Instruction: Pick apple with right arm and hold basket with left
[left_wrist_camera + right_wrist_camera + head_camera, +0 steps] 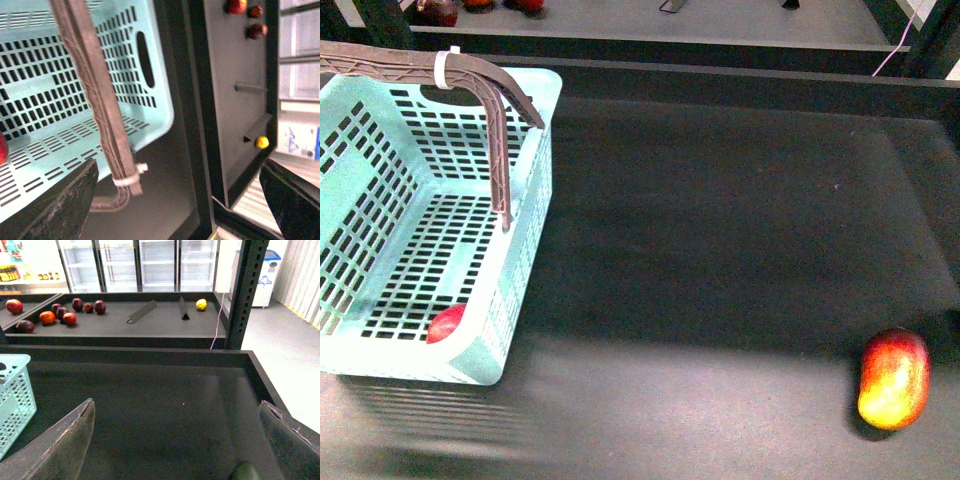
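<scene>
The turquoise basket (525, 262) stands at the table's left, and its two brown-grey handles (498, 150), tied with a white zip tie (445, 68), are swung up over it. A small red apple (447, 323) lies on the basket floor near its front right corner; a sliver of the apple (2, 148) shows in the left wrist view. My left gripper (175, 205) is open above the basket's far rim (160, 100), with the tied handles (95, 100) close to one finger and nothing gripped. My right gripper (175, 440) is open over bare dark table. Neither gripper shows in the front view.
An elongated red-and-yellow fruit (895, 378) lies at the front right of the table. A dark green rounded thing (245, 472) sits under the right gripper. Behind a raised black ledge (125, 350), a back shelf holds several red fruits (60, 312) and a yellow one (201, 304).
</scene>
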